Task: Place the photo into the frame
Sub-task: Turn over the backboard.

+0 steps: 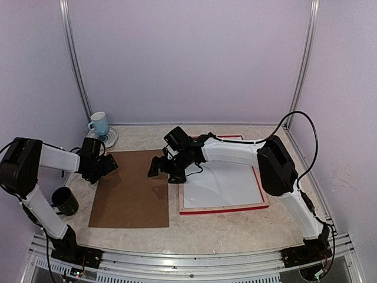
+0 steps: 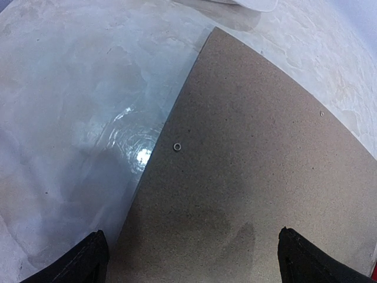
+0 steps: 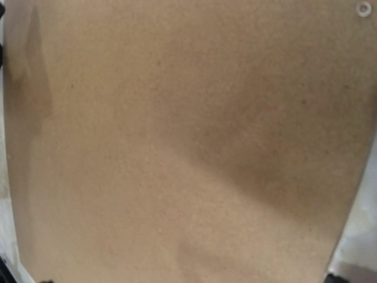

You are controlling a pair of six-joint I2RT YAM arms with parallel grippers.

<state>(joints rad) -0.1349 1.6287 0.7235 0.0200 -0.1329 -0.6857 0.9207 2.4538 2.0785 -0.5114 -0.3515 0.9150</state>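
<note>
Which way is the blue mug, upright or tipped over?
Upright: the blue mug stands on a white plate, open rim on top.

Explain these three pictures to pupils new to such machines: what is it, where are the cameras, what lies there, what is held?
Two robot arms stand at the near edge of a table. The wide picture looks down from above and behind; the others come from wrist cameras. A brown rectangular board lies flat, a thin red rectangular frame containing a white sheet right of it, a light blue mug and a dark mug far left. The left gripper and right gripper hover open, holding nothing.
</note>
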